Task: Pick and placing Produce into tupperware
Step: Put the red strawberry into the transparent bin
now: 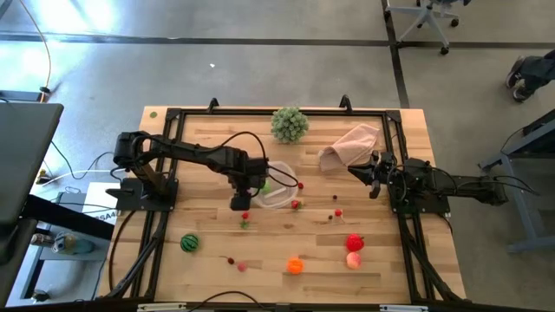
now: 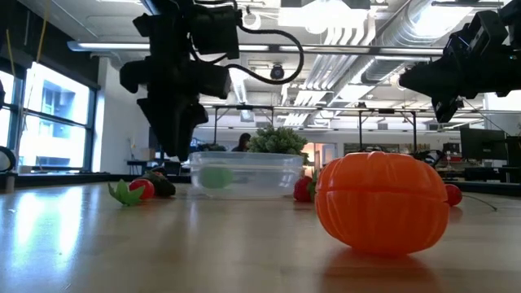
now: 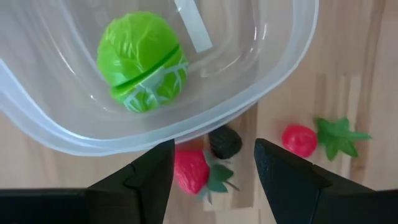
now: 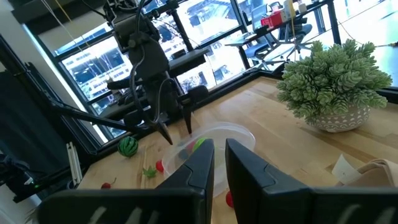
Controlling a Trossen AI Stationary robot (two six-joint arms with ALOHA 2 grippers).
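Left gripper: the left gripper [image 3: 211, 165] hangs above the near edge of the tupperware [image 3: 273, 81], fingers parted and nothing between them.
Right gripper: the right gripper [image 4: 219, 163] waits at the right side of the table, raised, fingers drawn almost together and empty.
Tupperware: clear container near the table's middle [image 1: 279, 192]; one light green piece [image 3: 143, 61] lies inside it.
Produce nearest the left gripper: a red strawberry [image 3: 191, 171] and a small dark berry [image 3: 225, 142] lie on the wood just outside the container wall; a second red berry with a green leaf [image 3: 300, 139] lies near them.
Produce elsewhere: striped dark green piece [image 1: 189, 243], orange piece [image 1: 296, 265], and red and pink pieces [image 1: 354, 243] lie well apart toward the front edge; tiny red berries are scattered between.
Handling, judged: the pieces look like light, hard, smooth plastic, likely to slip or roll; the strawberry is best pinched across its widest part, not by its leaf. The container looks thin and light and may slide if nudged.
Other items: leafy ball [image 1: 290, 124] and cloth [image 1: 350, 145] at the far side.
Writing: no brand, label or legible text seen.
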